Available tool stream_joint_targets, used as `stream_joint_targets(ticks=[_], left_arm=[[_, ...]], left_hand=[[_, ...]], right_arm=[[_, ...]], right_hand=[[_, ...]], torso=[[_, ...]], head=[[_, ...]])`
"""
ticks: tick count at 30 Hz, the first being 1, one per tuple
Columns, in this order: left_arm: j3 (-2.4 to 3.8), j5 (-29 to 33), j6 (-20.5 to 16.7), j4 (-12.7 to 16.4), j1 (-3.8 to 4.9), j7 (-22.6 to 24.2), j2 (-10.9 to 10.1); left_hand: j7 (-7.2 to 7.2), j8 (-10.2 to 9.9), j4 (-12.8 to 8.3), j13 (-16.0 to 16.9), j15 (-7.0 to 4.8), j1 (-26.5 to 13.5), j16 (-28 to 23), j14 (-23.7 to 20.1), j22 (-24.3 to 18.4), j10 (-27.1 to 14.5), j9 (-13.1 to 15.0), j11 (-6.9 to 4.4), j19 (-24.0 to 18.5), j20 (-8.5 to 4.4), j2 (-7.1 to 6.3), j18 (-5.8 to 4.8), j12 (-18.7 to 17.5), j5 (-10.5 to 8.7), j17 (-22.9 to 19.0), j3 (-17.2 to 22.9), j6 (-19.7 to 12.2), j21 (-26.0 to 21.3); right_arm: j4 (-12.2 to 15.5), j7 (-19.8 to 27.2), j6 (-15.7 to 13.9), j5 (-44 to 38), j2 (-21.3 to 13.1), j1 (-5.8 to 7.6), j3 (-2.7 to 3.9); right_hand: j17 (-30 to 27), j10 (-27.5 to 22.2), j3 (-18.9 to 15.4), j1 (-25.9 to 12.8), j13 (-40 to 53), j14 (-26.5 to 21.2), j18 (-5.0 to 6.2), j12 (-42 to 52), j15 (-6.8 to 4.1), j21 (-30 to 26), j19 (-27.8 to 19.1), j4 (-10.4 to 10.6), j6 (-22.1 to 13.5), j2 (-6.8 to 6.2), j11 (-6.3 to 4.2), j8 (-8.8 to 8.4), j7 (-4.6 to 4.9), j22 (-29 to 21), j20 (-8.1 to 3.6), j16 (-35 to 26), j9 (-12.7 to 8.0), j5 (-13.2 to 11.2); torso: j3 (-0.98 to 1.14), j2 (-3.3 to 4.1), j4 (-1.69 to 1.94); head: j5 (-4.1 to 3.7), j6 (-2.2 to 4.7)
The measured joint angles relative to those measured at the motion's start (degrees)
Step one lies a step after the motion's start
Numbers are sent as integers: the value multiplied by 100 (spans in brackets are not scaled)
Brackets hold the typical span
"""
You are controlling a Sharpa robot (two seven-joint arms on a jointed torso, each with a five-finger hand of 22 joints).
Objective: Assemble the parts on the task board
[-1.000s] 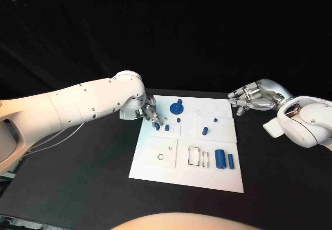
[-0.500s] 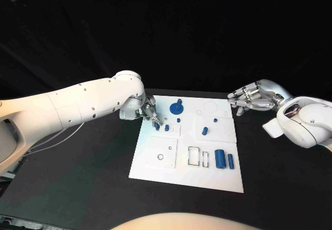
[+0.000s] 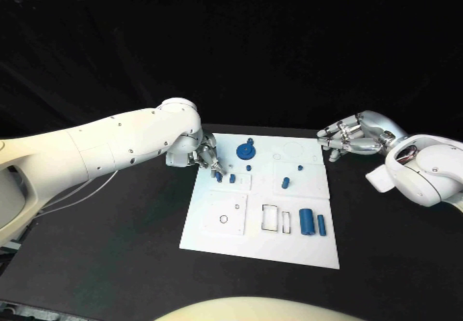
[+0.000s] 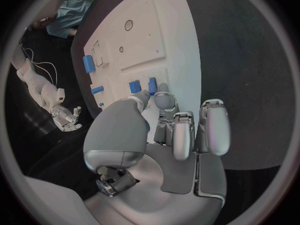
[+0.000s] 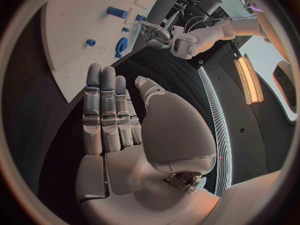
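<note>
Head view: white task board (image 3: 290,241) at frame centre on the black table (image 3: 116,254). Left hand (image 3: 205,158) sits at the board's upper left edge, fingertips at a small blue peg (image 3: 219,177) beside a second peg (image 3: 233,178); whether it pinches the peg I cannot tell. Blue gear (image 3: 245,152) near the board's top, two blue cylinders (image 3: 307,222) at lower right. Right hand (image 3: 349,141) hovers off the board's upper right corner, fingers close together, holding nothing.
</note>
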Motion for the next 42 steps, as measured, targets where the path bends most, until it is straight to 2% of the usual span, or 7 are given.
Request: stream_joint_targets(ticks=[6, 9, 13, 20, 32, 37, 42], left_arm=[[0, 22, -11, -8, 1, 0, 17], [0, 69, -23, -11, 4, 1, 22], [2, 170, -47, -24, 4, 6, 23], [-1, 464, -93, -66, 3, 7, 13], [-2, 1071, -135, -3, 3, 4, -74], [-3, 1322, -214, 151, 10, 10, -232], [2, 1439, -444, 484, 96, 27, -531]], left_hand=[[0, -24, -84, 25, 0, 179, 0, 0, 0, 0, 20, 0, 0, 0, 55, 0, 0, 0, 0, 84, 0, 0], [1, -30, -305, 25, 0, 525, 0, 0, -1, 0, 23, 0, 14, -14, 118, 0, 0, 0, 0, 306, 0, 0], [-20, -90, -637, 18, 0, 852, 0, 0, -1, -23, 23, -21, 22, -22, 99, 0, -49, -24, 0, 640, -46, 0], [11, -108, -526, -54, 1, 1131, 0, 0, -1, -31, 152, 12, 22, -22, 36, 0, -134, 1, 0, 754, -97, 0], [31, -63, -485, -107, 1, 1040, 0, 0, -1, -22, 253, 23, 22, -22, -77, 0, -200, 2, -1, 801, -116, -23], [32, -29, -476, -113, 1, 1017, 0, 0, -1, -2, 273, 43, 22, -21, -100, 0, -200, 2, -1, 824, -115, -22], [34, -27, -476, -108, 1, 1007, 0, 0, -1, 12, 302, 29, 22, -21, -109, 0, -200, 2, -1, 855, -116, -23]], right_arm=[[0, 1, 0, 0, 6, 0, -1], [-1, 1, 0, 0, 8, 0, -1], [-3, 2, 2, 0, 9, 0, -1], [-10, 2, 4, 0, 16, -1, -1], [-46, 2, 11, 0, 29, -4, 0], [-56, 2, 12, 0, 26, -5, -1], [-60, 2, 12, 0, 22, -6, -2]], right_hand=[[0, 0, 0, 0, 0, 0, 0, 0, 0, 0, 0, 0, 0, 0, 0, 0, 0, 0, 0, 0, 0, 0], [0, 0, 0, 0, 0, 0, 0, 0, 0, 0, 0, 0, 0, 0, 0, 0, 0, 0, 0, 0, 0, 0], [-1, 0, 0, 0, 0, 0, 0, 0, 0, 0, 0, 0, 0, 0, 0, 0, 0, 0, 0, 0, 0, 0], [-1, 0, 0, 0, -1, 0, 0, 0, 0, 0, 0, 0, 0, 0, 0, 0, 0, 0, 0, 0, -1, 0], [4, 0, 0, 0, 4, 0, 0, 0, 0, 0, 0, 0, 0, 0, 0, 0, 0, 1, 0, 0, -2, 0], [4, 0, 0, 0, 4, 0, 0, 0, 0, 0, 0, 0, 0, 0, 0, 0, 0, 1, 0, 0, -2, 0], [10, 0, 0, 0, 9, 0, 0, 0, 0, 0, 0, 0, 0, 0, 0, 0, 0, -4, 0, 0, -2, 0]], torso=[[0, 0, 3], [0, 0, 3], [0, 2, 3], [0, 2, 3], [-1, 3, 0], [-2, 4, 2], [-1, -1, 10]], head=[[3, 9], [5, 13], [5, 13], [-7, 13], [1, 24], [-8, 25], [0, 33]])
